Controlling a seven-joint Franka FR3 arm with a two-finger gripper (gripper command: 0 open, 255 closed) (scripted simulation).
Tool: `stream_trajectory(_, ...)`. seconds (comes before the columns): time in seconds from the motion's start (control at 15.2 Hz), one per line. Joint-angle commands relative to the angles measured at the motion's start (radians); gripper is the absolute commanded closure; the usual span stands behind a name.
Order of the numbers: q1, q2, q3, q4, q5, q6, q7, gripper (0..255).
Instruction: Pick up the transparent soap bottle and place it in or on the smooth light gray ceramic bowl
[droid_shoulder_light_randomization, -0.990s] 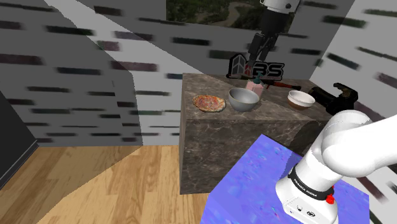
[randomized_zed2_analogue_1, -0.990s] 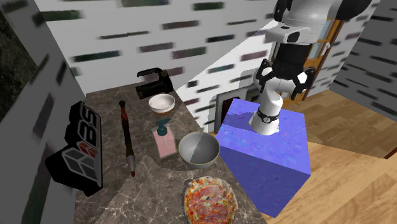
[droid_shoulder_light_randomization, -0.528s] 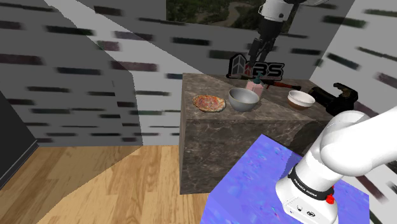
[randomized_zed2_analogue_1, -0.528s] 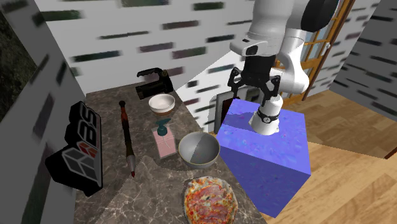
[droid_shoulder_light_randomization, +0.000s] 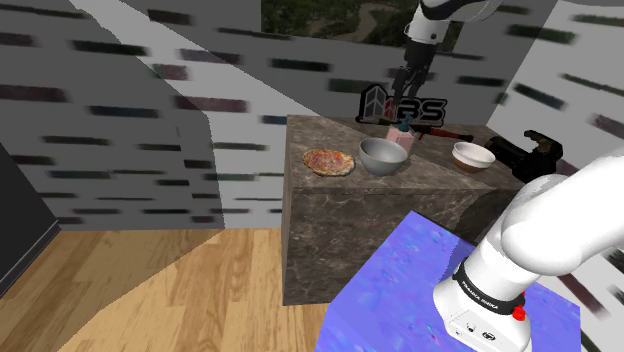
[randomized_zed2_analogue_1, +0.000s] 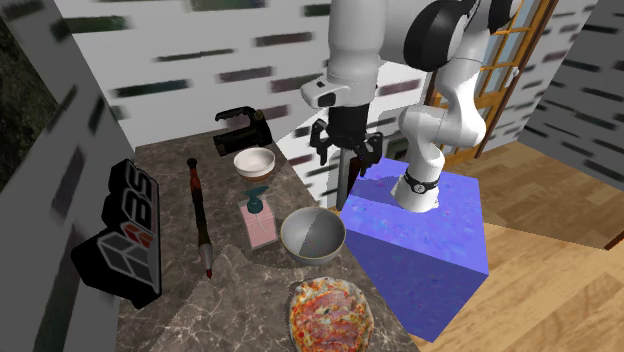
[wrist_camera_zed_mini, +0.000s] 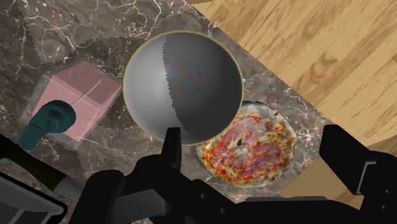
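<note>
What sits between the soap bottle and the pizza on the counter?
The grey bowl sits between the pink soap bottle and the pizza on the marble counter; the wrist view shows this plainly.

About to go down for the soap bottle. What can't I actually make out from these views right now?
- Shoulder view: the soap bottle's base, hidden behind the grey bowl.
- Wrist view: the pizza's edge nearest the bowl, covered by the bowl.
- Both exterior views: the black object, too dark and small to identify.
</note>
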Motion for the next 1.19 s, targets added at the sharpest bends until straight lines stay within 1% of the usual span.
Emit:
stream_trajectory(0.0,-0.006,0.062,-0.034,0.03,0.007,0.022,-0.037,0)
stream_trajectory(0.26,-0.024,0.2,-0.102,0.12,0.038,0.044,-0.123,0)
stream_trajectory(0.59,-0.06,0.392,-0.172,0.258,0.11,0.053,-0.239,0)
stream_trajectory(0.86,-0.113,0.558,-0.205,0.393,0.185,0.04,-0.331,0)
stream_trajectory(1.12,-0.189,0.73,-0.216,0.553,0.26,0.006,-0.408,0)
